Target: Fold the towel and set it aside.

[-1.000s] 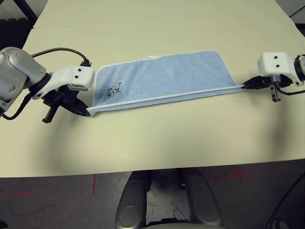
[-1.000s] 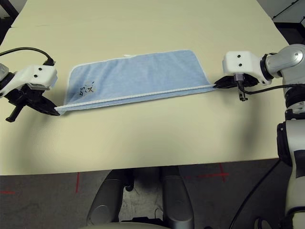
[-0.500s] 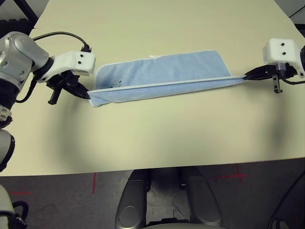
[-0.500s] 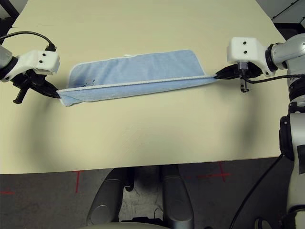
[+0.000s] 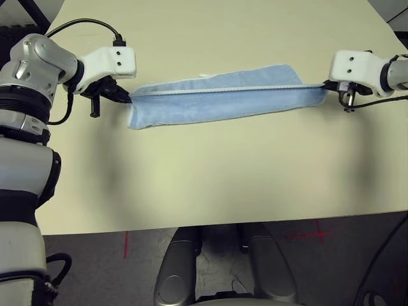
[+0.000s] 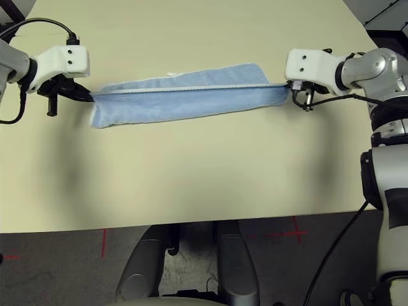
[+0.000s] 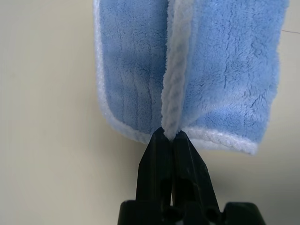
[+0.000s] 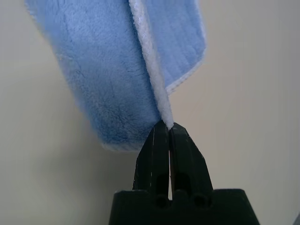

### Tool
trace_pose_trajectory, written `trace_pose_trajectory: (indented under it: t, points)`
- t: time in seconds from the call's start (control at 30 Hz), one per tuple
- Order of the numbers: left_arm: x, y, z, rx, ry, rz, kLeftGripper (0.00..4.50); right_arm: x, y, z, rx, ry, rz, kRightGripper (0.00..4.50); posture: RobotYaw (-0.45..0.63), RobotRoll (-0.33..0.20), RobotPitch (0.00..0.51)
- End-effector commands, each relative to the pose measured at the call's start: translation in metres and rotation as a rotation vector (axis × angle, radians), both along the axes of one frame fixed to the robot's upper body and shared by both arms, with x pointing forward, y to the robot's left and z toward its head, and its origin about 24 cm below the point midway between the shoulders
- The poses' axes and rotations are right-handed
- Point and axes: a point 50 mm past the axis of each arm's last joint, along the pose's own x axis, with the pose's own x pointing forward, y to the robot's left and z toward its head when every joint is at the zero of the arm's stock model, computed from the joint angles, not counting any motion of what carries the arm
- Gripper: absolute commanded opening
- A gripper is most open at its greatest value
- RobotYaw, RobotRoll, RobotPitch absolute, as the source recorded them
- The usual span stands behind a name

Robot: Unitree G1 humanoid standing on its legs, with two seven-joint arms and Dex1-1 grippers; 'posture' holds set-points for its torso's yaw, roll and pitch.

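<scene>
Left eye view: a light-blue terry towel (image 5: 223, 101) is seen stretched as a long, narrow band across the far half of a beige worktop (image 5: 210, 172), running from the robot's left to its right. A white stitched edge is carried along the upper part of the band, with blue cloth doubled over below it and a strip of the far edge showing behind. The lower fold is resting on the worktop.

The left gripper (image 5: 124, 97) is placed at the towel's left end, its black fingers pressed together on the white edging there. The right gripper (image 5: 326, 85) is placed at the opposite end, likewise pinching the edging. The cloth is held taut between the two.

Left wrist view: the two fingers (image 7: 157, 164) are seen closed to a point on the corded white hem, with blue pile spread on both sides of that hem and bare worktop beyond.

Right wrist view: the fingers (image 8: 159, 154) are seen clamped on the white hem at the corner, one flap of towel hanging to one side with its plush face outward, the other flap lying flatter behind it.

Black cables are seen looping from both white wrist housings.
</scene>
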Motion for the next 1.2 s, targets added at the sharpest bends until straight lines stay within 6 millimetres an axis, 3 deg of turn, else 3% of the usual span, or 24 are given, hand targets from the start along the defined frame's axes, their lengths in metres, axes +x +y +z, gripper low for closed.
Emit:
trace_pose_trajectory:
  t: [0.03,0.2,0.4,0.77,1.1,1.2]
  points:
    - [-0.007,0.02,-0.001,0.043,0.049,0.089,0.02,0.002,-0.008,0.003,0.064,-0.028,-0.087,0.0,0.03,0.0,0.311]
    - [-0.013,0.029,0.002,0.05,0.104,0.134,0.02,0.011,0.008,0.007,0.062,-0.058,-0.1,0.0,0.04,0.0,0.309]
    - [-0.006,0.028,-0.002,0.062,0.016,0.149,0.02,0.017,0.016,0.001,0.033,-0.069,-0.137,0.0,0.05,0.0,0.308]
    - [0.007,0.013,-0.006,0.064,-0.113,0.131,0.02,0.021,0.016,-0.002,0.033,-0.084,-0.205,0.0,0.05,0.0,0.309]
    - [0.01,0.014,-0.008,0.098,-0.133,0.156,0.02,0.024,0.021,-0.006,0.081,-0.092,-0.233,0.0,0.05,0.0,0.308]
    - [0.01,0.015,-0.008,0.104,-0.135,0.168,0.0,0.026,0.022,-0.004,0.094,-0.141,-0.259,0.81,0.05,0.0,0.309]
